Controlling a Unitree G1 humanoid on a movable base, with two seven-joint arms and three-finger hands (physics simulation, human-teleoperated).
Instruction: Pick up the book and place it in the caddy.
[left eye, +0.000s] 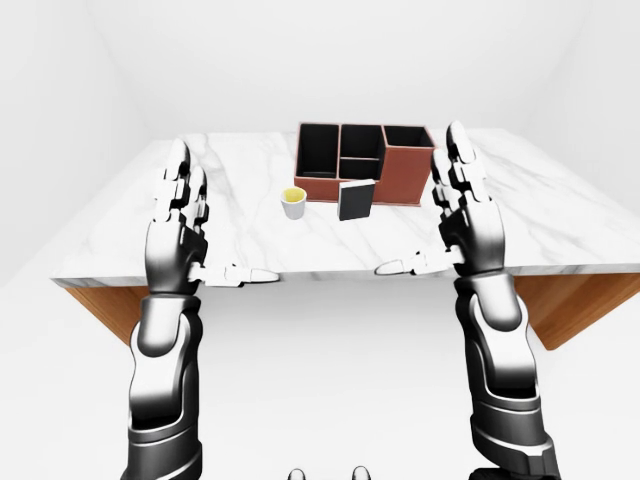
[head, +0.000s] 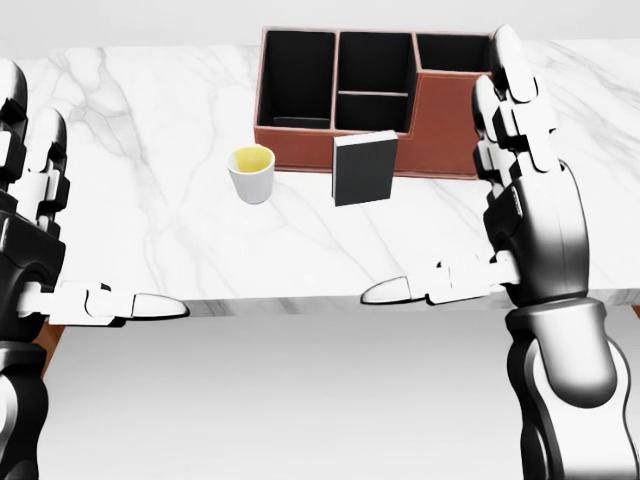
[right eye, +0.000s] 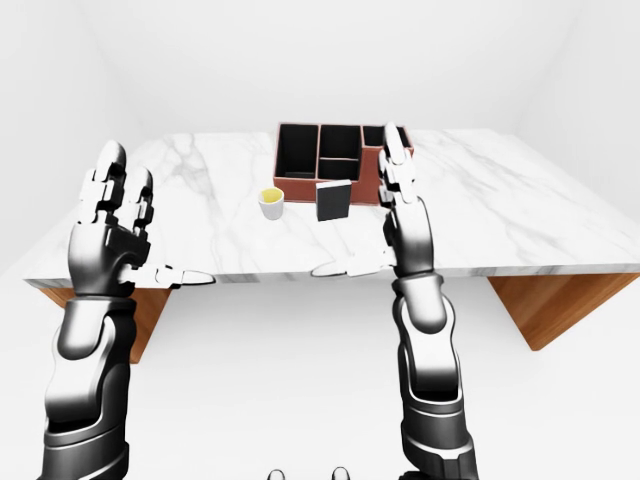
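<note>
Both hands, left hand (head: 35, 235) and right hand (head: 525, 215), stood wide open, empty, while the dark upright book (head: 365, 168) stood in front of the brown compartmented caddy (head: 440, 135).

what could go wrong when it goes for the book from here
The book stands upright, a little in front of the caddy wall, so a nudge from the open right hand could tip it flat, making a grasp harder.

The cup sits close to the book's left in the head view; a sweep from that side may knock it over.

The caddy's compartments look narrow next to the book, so it might catch on a divider when lowered.
</note>
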